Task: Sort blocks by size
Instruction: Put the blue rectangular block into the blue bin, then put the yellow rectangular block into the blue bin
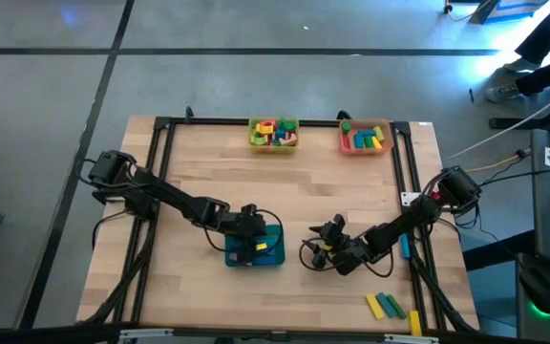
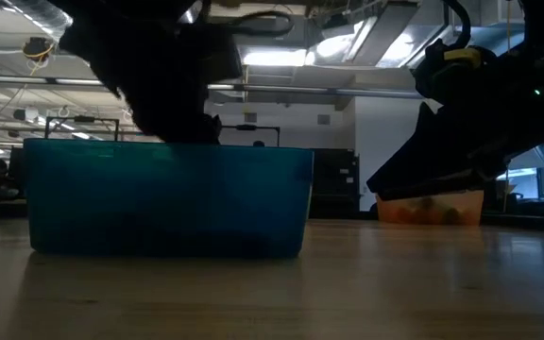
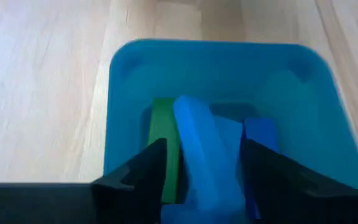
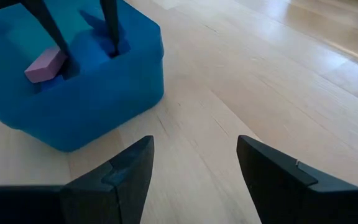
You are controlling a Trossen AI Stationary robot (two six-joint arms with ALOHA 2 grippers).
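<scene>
My left gripper (image 1: 253, 242) reaches slanting down into the teal tray (image 1: 273, 256) at the table's near middle. In the left wrist view its fingers stand open (image 3: 204, 144) on either side of a long blue block (image 3: 194, 146), which lies in the tray beside a green bar (image 3: 164, 140) and another blue bar (image 3: 261, 132). A pink block (image 4: 45, 65) also lies in that tray. My right gripper (image 4: 194, 146) waits open over bare wood just right of the tray (image 1: 323, 245). Four loose bars, yellow, teal and green (image 1: 386, 306), lie near the front right corner.
A yellow tray (image 1: 273, 134) and an orange tray (image 1: 366, 137), both holding mixed blocks, stand at the far edge. A dark frame (image 1: 411, 182) runs around the tabletop. Bare wood lies between the trays and the arms.
</scene>
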